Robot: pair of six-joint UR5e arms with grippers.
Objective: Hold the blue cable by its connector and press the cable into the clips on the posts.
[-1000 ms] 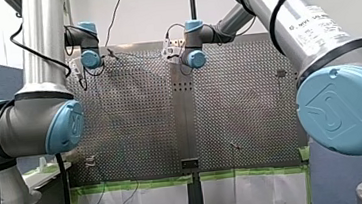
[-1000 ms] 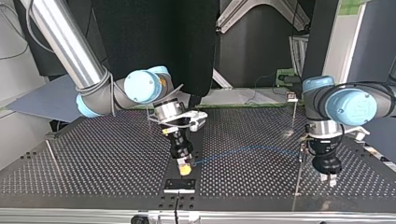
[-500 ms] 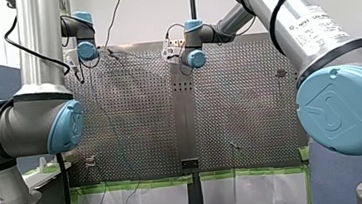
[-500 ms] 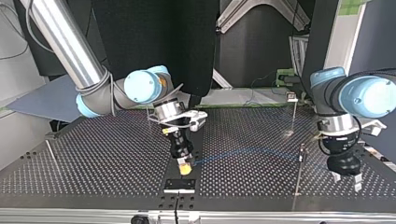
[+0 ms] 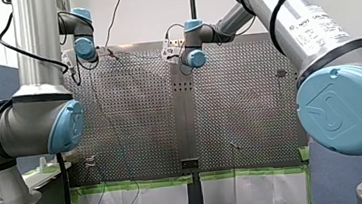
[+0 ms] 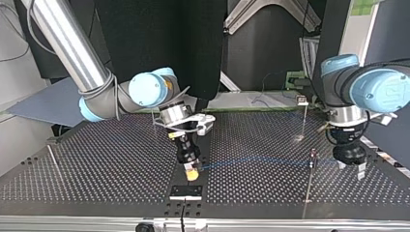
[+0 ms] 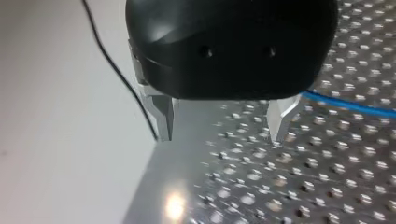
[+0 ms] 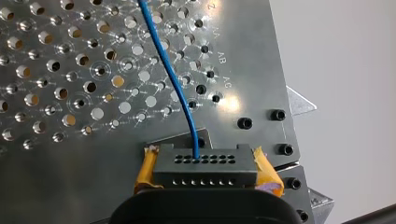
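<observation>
Left end effector [image 6: 349,169] has been carried off from beside the thin post [image 6: 309,180], out toward the top view's right, then raised and drawn back a little. Blue cable [image 7: 355,105] is seen less humped in the top view.

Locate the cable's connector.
The connector sits clamped between my right gripper's yellow pads, low at the top view's middle, near the black plate.

Robotics lab. Perforated metal table [image 6: 96,164], the robot's left arm [image 5: 40,120] and right arm [image 5: 326,68] over it, green tape [image 5: 136,184] at its edge. Black curtain [image 6: 159,38], metal framing [image 6: 263,12] and bare white wall [image 5: 145,10] behind.
</observation>
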